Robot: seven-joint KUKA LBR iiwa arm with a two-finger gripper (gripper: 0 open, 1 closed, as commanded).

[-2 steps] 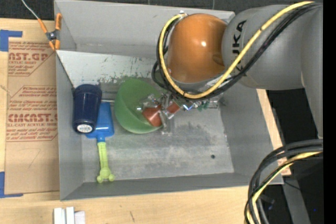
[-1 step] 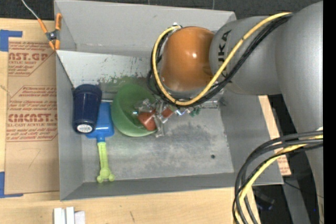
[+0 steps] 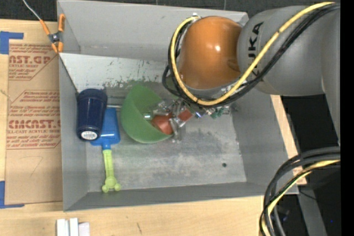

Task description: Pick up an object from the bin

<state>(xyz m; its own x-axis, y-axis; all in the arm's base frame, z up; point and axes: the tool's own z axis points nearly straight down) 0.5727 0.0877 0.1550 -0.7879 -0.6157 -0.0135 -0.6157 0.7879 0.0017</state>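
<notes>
In the middle of the bin (image 3: 182,166) lies a green bowl (image 3: 135,113), with the gripper (image 3: 172,119) at its right edge. The bowl looks light, hard and slippery, so its thin rim is the place to pinch. I cannot tell if the gripper is open or closed, or what the small red bit (image 3: 162,125) by it is.

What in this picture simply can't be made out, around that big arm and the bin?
- Camera view: whether the gripper grips the small red thing beside the green bowl; that spot is too cluttered and small to tell.
- Camera view: the far right corner of the bin, covered by the arm's orange cover.
- Camera view: the green bowl's right rim, behind the gripper and the small red thing.
</notes>
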